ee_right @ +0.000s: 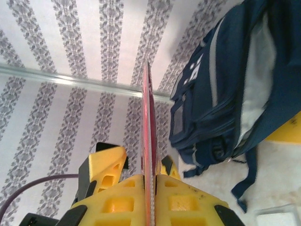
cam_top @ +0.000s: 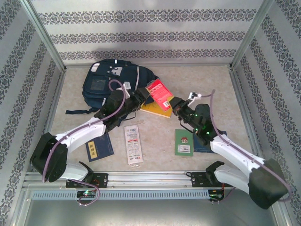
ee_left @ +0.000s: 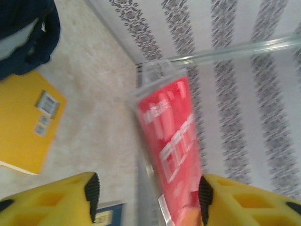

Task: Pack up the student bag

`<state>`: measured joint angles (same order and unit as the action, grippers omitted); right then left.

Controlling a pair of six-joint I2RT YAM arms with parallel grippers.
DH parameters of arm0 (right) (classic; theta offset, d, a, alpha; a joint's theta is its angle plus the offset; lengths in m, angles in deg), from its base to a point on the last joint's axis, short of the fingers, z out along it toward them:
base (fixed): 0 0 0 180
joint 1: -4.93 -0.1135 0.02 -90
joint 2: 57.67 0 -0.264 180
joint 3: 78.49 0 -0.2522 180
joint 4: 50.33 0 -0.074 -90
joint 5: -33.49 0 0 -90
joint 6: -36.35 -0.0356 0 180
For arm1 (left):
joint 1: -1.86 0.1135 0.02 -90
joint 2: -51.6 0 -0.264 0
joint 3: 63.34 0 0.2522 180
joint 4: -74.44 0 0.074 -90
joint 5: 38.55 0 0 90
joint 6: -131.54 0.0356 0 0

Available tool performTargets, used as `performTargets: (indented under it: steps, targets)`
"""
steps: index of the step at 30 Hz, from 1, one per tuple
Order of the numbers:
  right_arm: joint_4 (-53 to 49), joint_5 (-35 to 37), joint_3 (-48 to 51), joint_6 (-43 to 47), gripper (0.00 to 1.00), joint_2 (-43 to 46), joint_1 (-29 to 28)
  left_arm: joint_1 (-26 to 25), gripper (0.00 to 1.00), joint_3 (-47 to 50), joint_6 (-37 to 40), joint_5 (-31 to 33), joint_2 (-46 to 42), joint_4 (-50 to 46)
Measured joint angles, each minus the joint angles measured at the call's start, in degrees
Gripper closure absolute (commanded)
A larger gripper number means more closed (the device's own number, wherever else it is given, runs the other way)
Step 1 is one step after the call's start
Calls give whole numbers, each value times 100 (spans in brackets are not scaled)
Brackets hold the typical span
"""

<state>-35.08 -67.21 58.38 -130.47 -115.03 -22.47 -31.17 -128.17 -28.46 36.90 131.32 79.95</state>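
The student bag (cam_top: 110,80) lies at the back left of the table, navy with pale stripes; it also shows in the right wrist view (ee_right: 230,84) and as a dark corner in the left wrist view (ee_left: 28,33). A flat red packet (cam_top: 160,94) hangs in the air between the two grippers. My right gripper (cam_top: 176,104) is shut on its edge (ee_right: 154,181), and the packet (ee_right: 147,117) is seen edge-on there. My left gripper (cam_top: 143,96) is open (ee_left: 148,193); the red packet (ee_left: 171,146) stands between its fingers, close to the right pad (ee_left: 205,197).
A yellow book (cam_top: 157,110) lies under the raised packet beside the bag. Nearer the arms lie a green book (cam_top: 183,141), a blue book (cam_top: 99,148), a white packet (cam_top: 133,143) and another blue book (cam_top: 207,143) partly under the right arm. Patterned walls enclose the table.
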Motion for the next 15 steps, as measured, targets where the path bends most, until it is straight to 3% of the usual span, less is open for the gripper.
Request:
performTargets:
  steps: [6,15]
  targets:
    - [-1405,114,72,699,97,1060,833,208,36,-1700,1912,-13,339,-2214]
    - [-2430,-205,365,1300,96,1484,1910,1099,42,-4105,3637,-197,2459,-4280]
